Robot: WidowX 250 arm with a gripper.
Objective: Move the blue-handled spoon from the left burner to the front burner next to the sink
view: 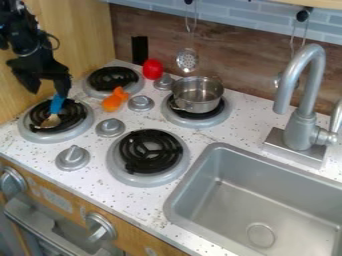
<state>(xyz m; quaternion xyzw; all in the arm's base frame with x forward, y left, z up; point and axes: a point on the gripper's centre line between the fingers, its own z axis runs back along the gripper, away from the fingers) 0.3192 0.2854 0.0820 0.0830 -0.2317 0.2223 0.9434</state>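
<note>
Jaws apart, your gripper (45, 86) hangs at the upper left of the view, over the left burner (60, 136). One finger is close to the top end of a blue-handled utensil (57, 103); you cannot tell whether they touch, and the gap looks empty. Its pale head (a spoon's, perhaps) rests on the black coil. Judging by looks, it should be light and stiff, with a smooth handle that could swivel in a loose pinch; the blue part is your best hold, gripped squarely across its width.

Nearest the camera, you have the metal sink (287, 210) set in the speckled tabletop (100, 185), and a front burner (150, 150) beside it. Farther back, an orange toy (113, 102) sits between the stove knobs, and a metal pot (197, 104) stands on its own burner. Beyond, you see a red toy (153, 69) near the wall, with a perforated skimmer (188, 60) hanging close by.
</note>
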